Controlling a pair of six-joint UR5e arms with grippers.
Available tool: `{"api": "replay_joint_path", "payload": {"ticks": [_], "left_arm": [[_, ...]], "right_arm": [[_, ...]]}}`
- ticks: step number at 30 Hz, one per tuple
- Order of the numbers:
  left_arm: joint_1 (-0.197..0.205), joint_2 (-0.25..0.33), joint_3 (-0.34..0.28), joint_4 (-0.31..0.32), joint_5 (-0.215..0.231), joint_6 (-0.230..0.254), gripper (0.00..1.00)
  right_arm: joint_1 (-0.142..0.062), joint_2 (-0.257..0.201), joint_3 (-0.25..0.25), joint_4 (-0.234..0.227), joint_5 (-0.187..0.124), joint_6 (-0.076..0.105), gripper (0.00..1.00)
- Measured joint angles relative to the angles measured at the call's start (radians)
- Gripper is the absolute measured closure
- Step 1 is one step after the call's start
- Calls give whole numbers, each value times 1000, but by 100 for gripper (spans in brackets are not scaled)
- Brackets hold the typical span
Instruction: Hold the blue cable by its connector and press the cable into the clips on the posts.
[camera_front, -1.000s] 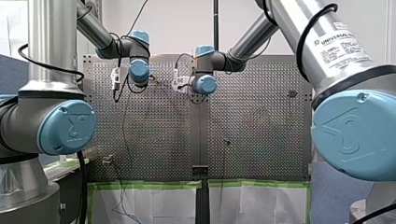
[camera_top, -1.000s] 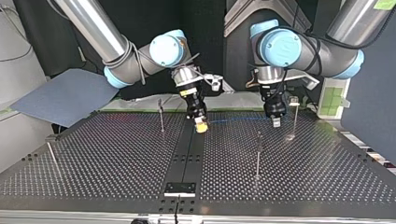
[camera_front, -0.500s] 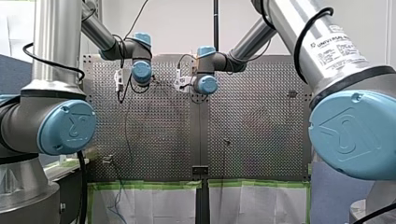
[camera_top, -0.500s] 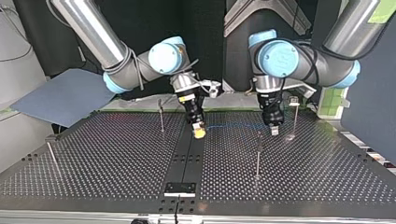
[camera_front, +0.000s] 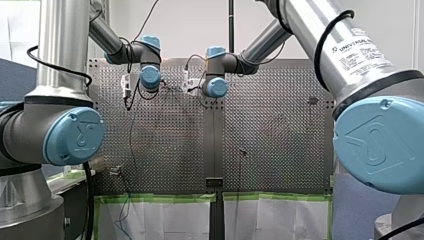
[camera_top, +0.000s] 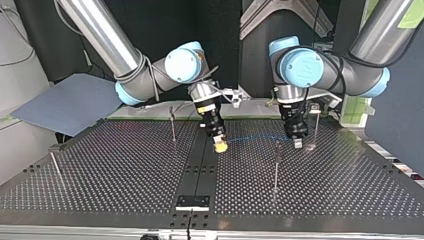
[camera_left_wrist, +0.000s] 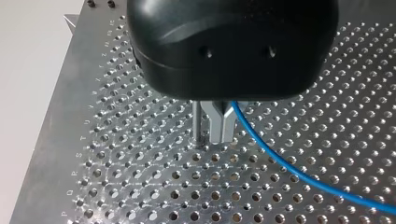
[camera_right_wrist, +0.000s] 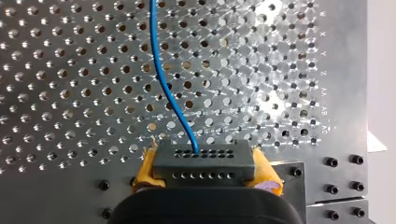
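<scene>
Holding the dark connector (camera_right_wrist: 205, 161) between its yellow pads (camera_right_wrist: 145, 169), my right end effector (camera_top: 219, 144) is closed on that block from both sides. The blue cable (camera_right_wrist: 154, 42) leaves the connector's front face and runs ahead over the perforated tabletop (camera_top: 125, 170). Top view: this end effector hangs tilted just above the dark centre strip (camera_top: 200, 165), and the cable spans from it, clear of the tabletop, toward the view's right to my left end effector (camera_top: 297, 141). Left wrist view: the cable emerges beside the left end effector's tip and slopes away above the holes — whether that end effector is clamped on it cannot be told. One thin post (camera_top: 276, 165) stands between the two end effectors, nearer the camera, its top close to the cable; contact there is not discernible. Another post (camera_top: 315, 125) stands just beside the left end effector at the view's right — a third (camera_top: 172, 122) stands near the right arm's wrist, apart from the cable.
</scene>
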Motion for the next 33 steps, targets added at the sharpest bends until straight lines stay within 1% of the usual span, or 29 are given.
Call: {"api": "replay_joint_path", "payload": {"ticks": [5,9,16,22,27,33], "left_arm": [[4,-17,31,-9,2,-13,100],[7,-32,56,-20,4,-16,100],[18,-63,98,-38,9,-19,100],[34,-86,128,-52,35,-27,100],[60,-88,149,-55,56,-46,100],[87,-102,167,-65,78,-52,100]], "right_arm": [[2,23,-23,9,-6,-2,100],[-1,34,-31,14,-7,-3,100],[-15,38,-39,14,-7,0,100],[-28,38,-46,15,-8,2,100],[-38,39,-47,15,-8,1,100],[-54,40,-55,14,-8,1,100]]}}
